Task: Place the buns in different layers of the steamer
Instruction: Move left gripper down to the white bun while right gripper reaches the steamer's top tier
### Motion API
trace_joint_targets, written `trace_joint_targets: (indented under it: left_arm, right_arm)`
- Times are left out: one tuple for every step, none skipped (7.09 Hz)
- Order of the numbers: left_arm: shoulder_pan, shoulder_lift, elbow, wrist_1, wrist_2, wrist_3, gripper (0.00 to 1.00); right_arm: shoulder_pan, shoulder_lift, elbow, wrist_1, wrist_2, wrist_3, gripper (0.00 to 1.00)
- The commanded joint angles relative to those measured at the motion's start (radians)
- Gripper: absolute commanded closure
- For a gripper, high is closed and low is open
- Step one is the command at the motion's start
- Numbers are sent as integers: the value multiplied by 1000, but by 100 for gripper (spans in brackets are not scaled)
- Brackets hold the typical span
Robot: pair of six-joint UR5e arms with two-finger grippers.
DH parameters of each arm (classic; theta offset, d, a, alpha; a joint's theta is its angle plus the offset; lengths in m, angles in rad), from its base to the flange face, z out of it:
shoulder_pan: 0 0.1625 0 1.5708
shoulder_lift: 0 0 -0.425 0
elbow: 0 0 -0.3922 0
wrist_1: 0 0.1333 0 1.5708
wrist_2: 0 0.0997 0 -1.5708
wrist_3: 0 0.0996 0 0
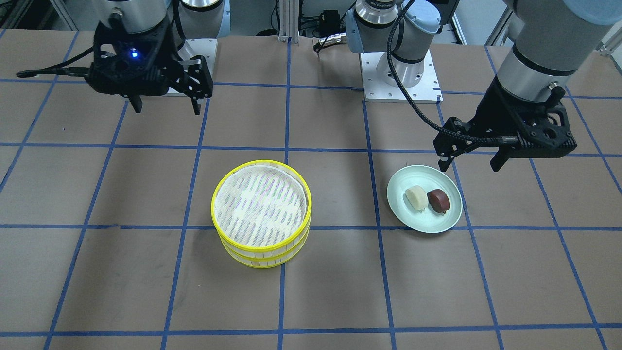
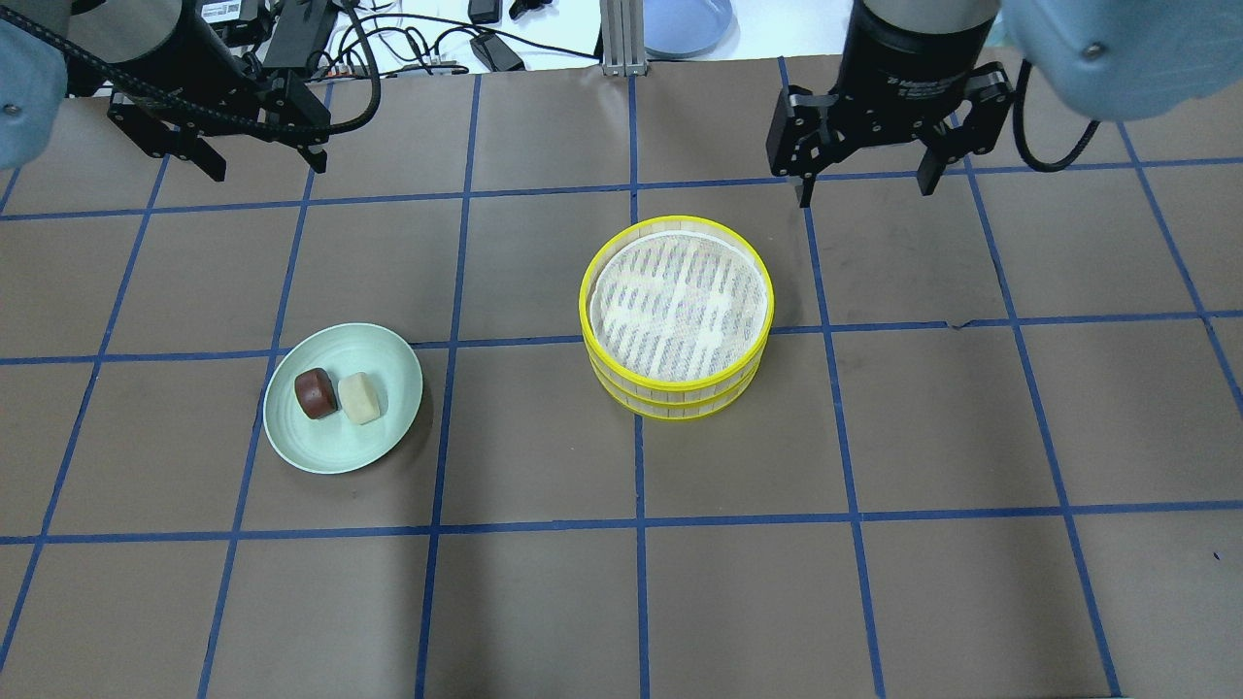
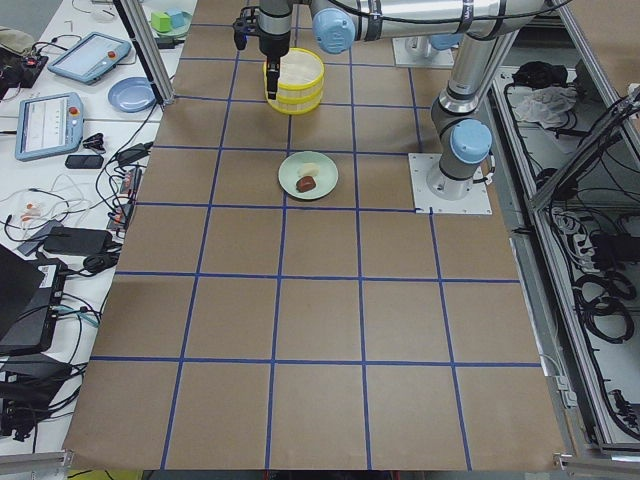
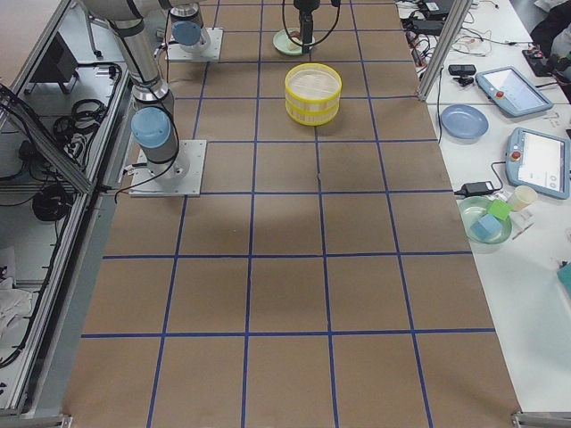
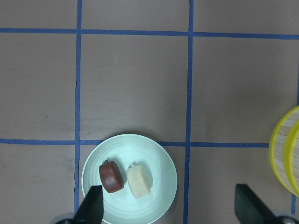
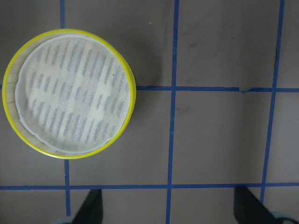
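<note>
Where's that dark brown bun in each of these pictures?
Front-facing: brown bun, right of centre, on the green plate.
Overhead: left of centre.
Exterior left: upper middle.
Exterior right: too small to tell; plate at top.
Left wrist: bottom left.
Right wrist: not in it.
Landmark: the green plate, with the cream bun beside it.

Both buns (image 2: pixel 358 397) on plate (image 2: pixel 340 449); steamer layers (image 2: pixel 677 301) stacked, well apart.

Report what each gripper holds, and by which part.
Nothing. Left gripper and right gripper hang open, empty; white bun and brown bun lie on the plate.
</note>
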Motion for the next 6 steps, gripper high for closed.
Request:
trace_joint_targets:
  left_arm:
    - [0, -2, -3, 0, 2, 0, 0]
    - [2, -3, -3, -2, 7, 0, 0]
    - [3, -3, -8, -2, 10, 0, 0]
    - [5, -3, -9, -3, 12, 0, 0]
    - [6, -11, -12, -3, 13, 0, 0]
    - [9, -17, -26, -3, 15, 0, 0]
  right_arm:
    - [-51, -3, 2, 3, 7, -31, 0]
    - [-51, -5, 2, 5, 7, -32, 0]
    - [-50, -5, 3, 5, 7, -32, 0]
    - [-46, -2, 19, 2, 7, -27, 0]
    - [-45, 33, 85, -83, 13, -22, 0]
    - [-24, 110, 205, -286, 42, -16, 0]
